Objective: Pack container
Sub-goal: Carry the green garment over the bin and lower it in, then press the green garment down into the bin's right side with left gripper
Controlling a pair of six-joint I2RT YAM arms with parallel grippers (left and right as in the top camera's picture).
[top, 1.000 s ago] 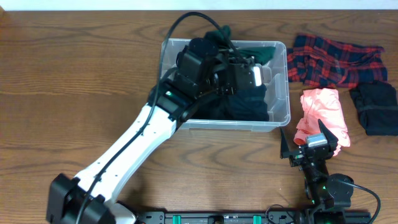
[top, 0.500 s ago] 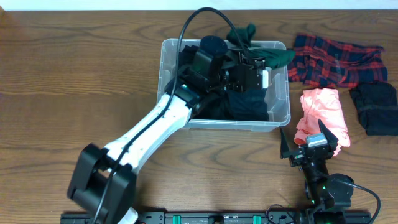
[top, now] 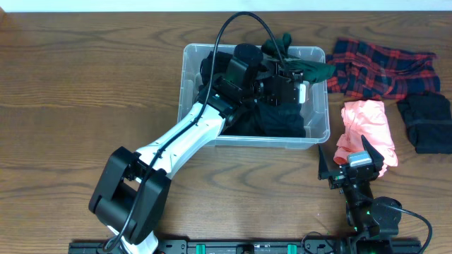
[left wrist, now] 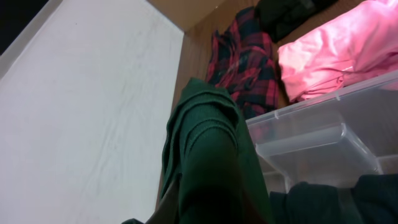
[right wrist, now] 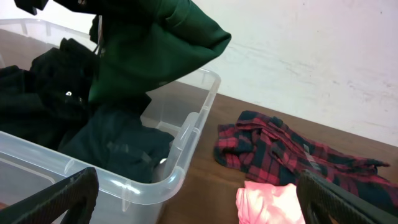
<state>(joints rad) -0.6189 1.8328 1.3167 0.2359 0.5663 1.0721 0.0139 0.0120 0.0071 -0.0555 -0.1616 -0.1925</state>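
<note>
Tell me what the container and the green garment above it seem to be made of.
The container: apparently clear, glossy plastic; clothes inside show through its walls. The green garment: seemingly soft, matt knitted fabric; fine ribs show in the left wrist view, fibre unclear.

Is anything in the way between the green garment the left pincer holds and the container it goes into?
Nothing visible. The green garment hangs over the open container, above dark clothes already inside; one end reaches past the right rim.
</note>
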